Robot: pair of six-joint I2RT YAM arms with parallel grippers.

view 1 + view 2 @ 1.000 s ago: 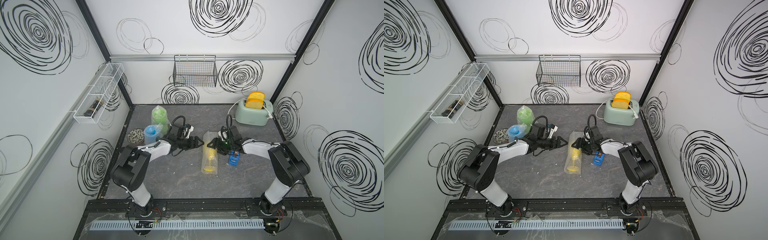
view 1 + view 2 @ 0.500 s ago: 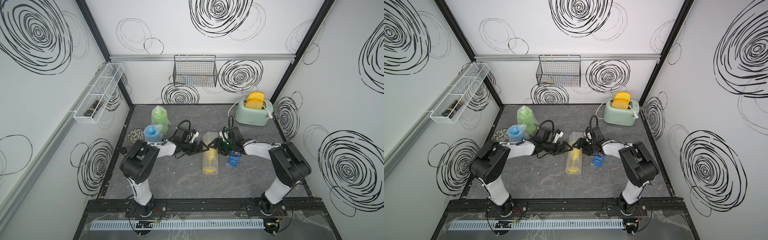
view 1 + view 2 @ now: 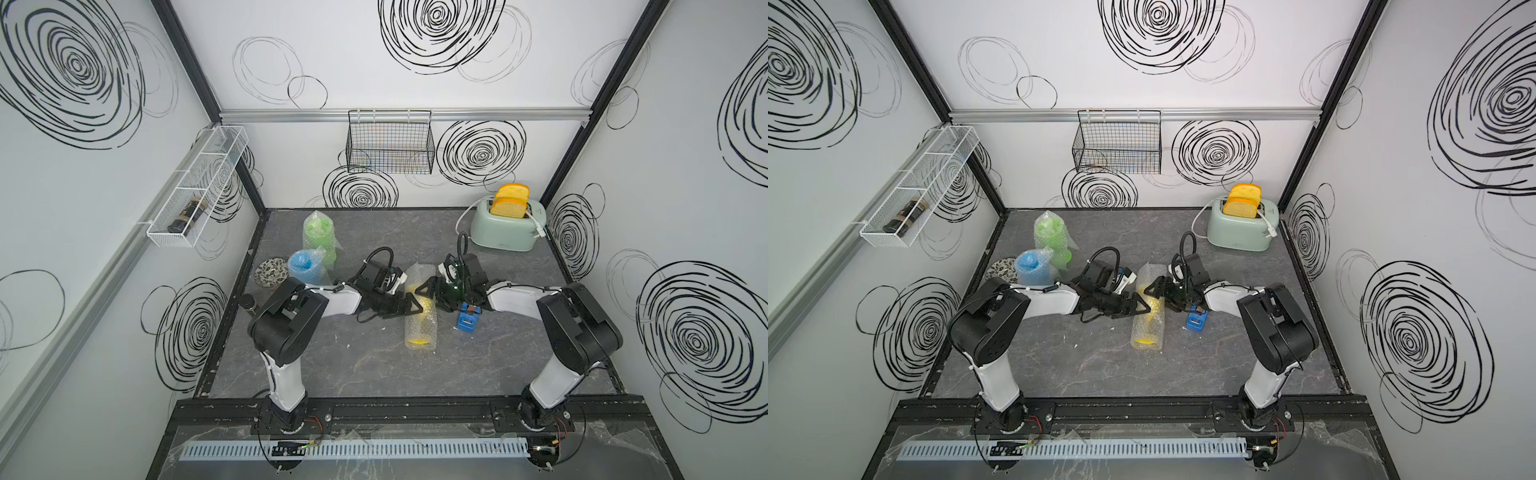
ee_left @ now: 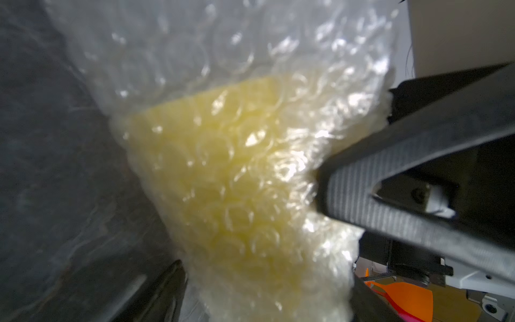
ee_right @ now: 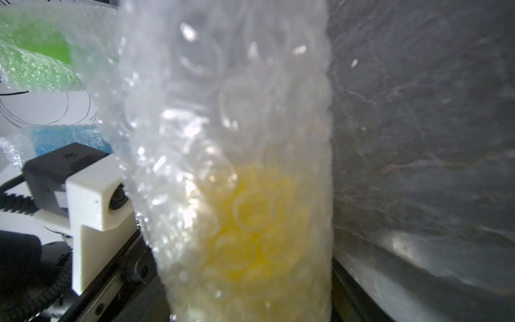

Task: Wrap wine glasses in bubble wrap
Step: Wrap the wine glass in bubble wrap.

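The yellow goblet [image 3: 420,322] lies on its side in the middle of the table [image 3: 374,365], rolled in a tube of bubble wrap [image 3: 419,274], with both arms reaching in low from either side. The blue tape dispenser [image 3: 467,322] sits just beside the tube under the right arm's wrist. The green goblet [image 3: 318,232] and blue goblet [image 3: 302,262] stand wrapped near the left wall beside a speckled dish [image 3: 271,272], and a toaster [image 3: 505,232] sits in the far right corner.

In both top views the left gripper [image 3: 409,306] and right gripper [image 3: 430,287] cover the tube's middle (the contact is hidden from up here). The left wrist view shows the left one spread wide around the roll, one finger [image 4: 362,195] at the wrap over the yellow and the other by its opposite edge: not yet a hold. The right wrist view is all wrap, so I cannot tell whether that one grips.
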